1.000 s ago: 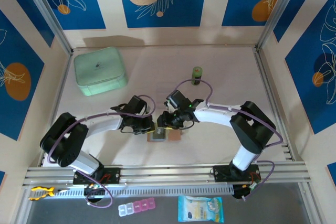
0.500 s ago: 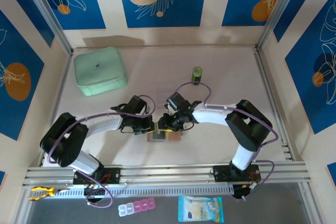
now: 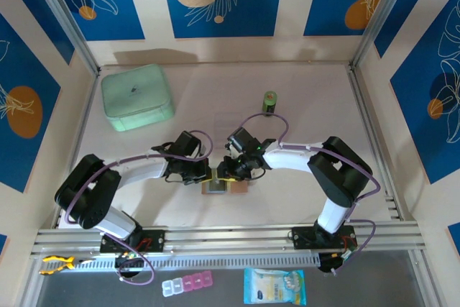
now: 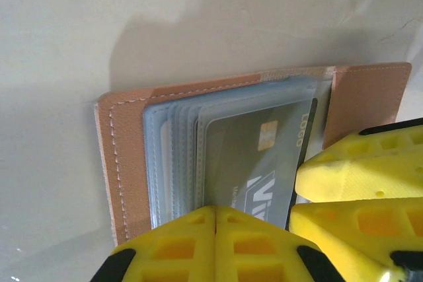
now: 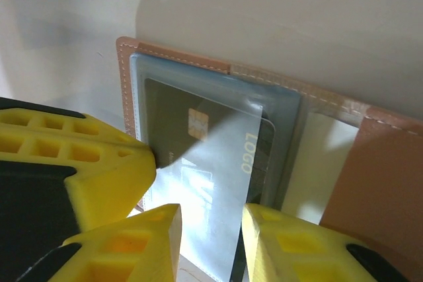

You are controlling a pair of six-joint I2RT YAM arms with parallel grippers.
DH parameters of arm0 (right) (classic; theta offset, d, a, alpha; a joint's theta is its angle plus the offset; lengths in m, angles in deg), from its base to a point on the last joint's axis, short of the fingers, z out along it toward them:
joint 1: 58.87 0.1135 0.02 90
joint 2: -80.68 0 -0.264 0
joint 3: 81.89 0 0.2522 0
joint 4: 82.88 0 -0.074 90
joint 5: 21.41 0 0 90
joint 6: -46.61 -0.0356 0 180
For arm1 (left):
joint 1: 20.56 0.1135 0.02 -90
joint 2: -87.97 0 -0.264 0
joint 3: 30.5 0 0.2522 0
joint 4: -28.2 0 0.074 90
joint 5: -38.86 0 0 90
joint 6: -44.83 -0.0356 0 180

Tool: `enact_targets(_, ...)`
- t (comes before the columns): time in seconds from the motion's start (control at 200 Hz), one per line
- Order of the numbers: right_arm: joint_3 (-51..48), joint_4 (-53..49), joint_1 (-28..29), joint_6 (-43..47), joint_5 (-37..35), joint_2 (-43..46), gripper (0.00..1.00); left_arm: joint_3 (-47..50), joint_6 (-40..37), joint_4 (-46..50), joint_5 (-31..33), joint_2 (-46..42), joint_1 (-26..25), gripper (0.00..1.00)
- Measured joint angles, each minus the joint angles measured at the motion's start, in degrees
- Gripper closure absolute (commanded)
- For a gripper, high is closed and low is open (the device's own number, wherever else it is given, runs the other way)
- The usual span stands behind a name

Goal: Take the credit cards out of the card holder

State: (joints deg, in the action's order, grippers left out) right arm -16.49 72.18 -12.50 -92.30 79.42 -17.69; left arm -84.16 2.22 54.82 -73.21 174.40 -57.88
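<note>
The tan card holder [image 3: 236, 188] lies open on the table between the two arms. Its grey-blue clear pockets hold a dark credit card [image 4: 258, 156] with a gold chip and the word LOGO. My left gripper [image 4: 215, 211] is shut, its tips pressing on the pocket stack [image 4: 172, 156] beside the card. My right gripper [image 5: 210, 229] is open, its fingers standing either side of a clear pocket flap over the card [image 5: 175, 123]. The left gripper's fingers [image 5: 79, 163] sit close on the left. Other cards are hidden in the pockets.
A mint-green case [image 3: 136, 96] stands at the back left and a small green bottle [image 3: 269, 102] at the back middle. Metal rails [image 3: 215, 239] run along the near edge. A pill box [image 3: 187, 284] and a packet [image 3: 274, 285] lie below the rails.
My right arm has shifted slightly left over the card holder and its jaws have narrowed. The left gripper has stayed shut in place.
</note>
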Motion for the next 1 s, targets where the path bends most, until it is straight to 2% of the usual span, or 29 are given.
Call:
enact_targets(0.265,0.2,-3.9,0.0,1.3,-3.3,0.3,0.66,0.4,0.0,-0.4,-0.2,-0.3,0.0,1.0)
enact_targets(0.495,0.1,-5.1,-0.3,2.2,-3.7,4.2,0.64,1.3,0.6,-0.2,-0.2,-2.6,0.0,0.99)
enact_targets(0.8,-2.0,-1.7,-1.4,1.6,-0.1,6.3,0.6,-0.7,0.0,2.6,1.6,-3.6,0.0,1.0)
enact_targets(1.0,-2.7,1.2,-1.4,0.7,2.3,6.1,0.62,-0.5,0.0,2.2,1.5,-0.3,0.0,1.0)
